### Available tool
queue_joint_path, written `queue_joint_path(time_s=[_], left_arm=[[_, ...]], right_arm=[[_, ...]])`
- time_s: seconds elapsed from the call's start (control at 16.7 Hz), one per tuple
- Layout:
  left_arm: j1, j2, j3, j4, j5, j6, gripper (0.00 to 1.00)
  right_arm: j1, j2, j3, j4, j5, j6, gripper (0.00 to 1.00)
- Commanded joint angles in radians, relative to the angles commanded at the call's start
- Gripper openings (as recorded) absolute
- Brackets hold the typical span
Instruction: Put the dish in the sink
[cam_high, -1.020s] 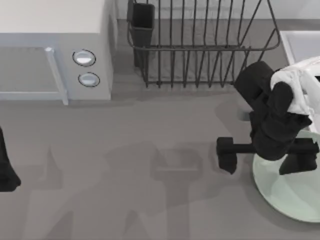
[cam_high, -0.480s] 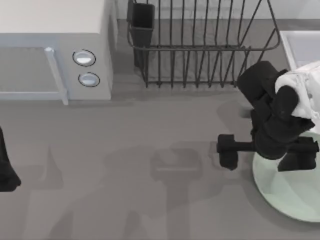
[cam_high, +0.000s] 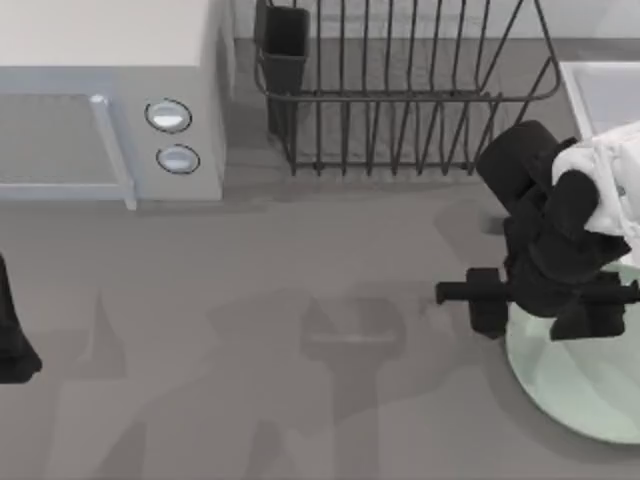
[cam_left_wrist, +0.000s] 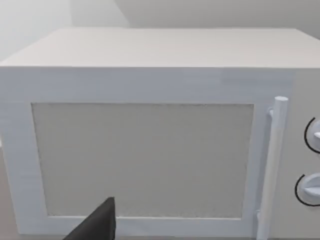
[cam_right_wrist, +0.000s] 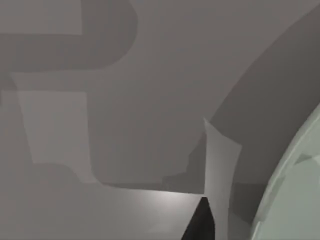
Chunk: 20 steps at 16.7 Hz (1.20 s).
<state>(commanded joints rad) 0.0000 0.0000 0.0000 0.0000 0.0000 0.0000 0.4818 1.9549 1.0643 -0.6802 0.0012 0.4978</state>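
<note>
Hovering right gripper (cam_high: 535, 312) over dish (cam_high: 590, 385) rim; no writing legible

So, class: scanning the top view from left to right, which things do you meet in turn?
Left gripper → microwave → dish rack → right gripper, over the dish's left rim.

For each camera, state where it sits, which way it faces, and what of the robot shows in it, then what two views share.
Top view: above the table, looking down on the microwave, dish rack, sink and dish; the right claw is at the dish's rim, and the left arm is parked at the left edge.
Left wrist view: faces the microwave door; one dark finger shows.
Right wrist view: faces the tabletop and the dish rim; a dark fingertip shows.
Shared: the dish in the top and right wrist views.
</note>
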Motion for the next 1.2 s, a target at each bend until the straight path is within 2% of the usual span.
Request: queue_joint_path(time_s=[0.18, 0.24, 0.66, 0.72, 0.84, 1.02, 1.2], left_arm=[[0.0, 0.0, 0.0, 0.0, 0.0, 0.0, 1.0], [0.0, 0.0, 0.0, 0.0, 0.0, 0.0, 1.0], [0.0, 0.0, 0.0, 0.0, 0.0, 0.0, 1.0], [0.0, 0.0, 0.0, 0.0, 0.0, 0.0, 1.0], [0.0, 0.0, 0.0, 0.0, 0.0, 0.0, 1.0], [0.0, 0.0, 0.0, 0.0, 0.0, 0.0, 1.0], [0.0, 0.0, 0.0, 0.0, 0.0, 0.0, 1.0]], right_arm=[[0.0, 0.0, 0.0, 0.0, 0.0, 0.0, 0.02], [0.0, 0.0, 0.0, 0.0, 0.0, 0.0, 0.0], [0.0, 0.0, 0.0, 0.0, 0.0, 0.0, 0.0], [-0.014, -0.076, 0.026, 0.004, 0.008, -0.003, 0.0], [-0.013, -0.074, 0.04, -0.009, 0.008, -0.003, 0.0], [-0.011, -0.064, 0.14, -0.109, 0.008, 0.0, 0.0], [-0.01, -0.059, 0.331, -0.303, 0.008, 0.001, 0.0]])
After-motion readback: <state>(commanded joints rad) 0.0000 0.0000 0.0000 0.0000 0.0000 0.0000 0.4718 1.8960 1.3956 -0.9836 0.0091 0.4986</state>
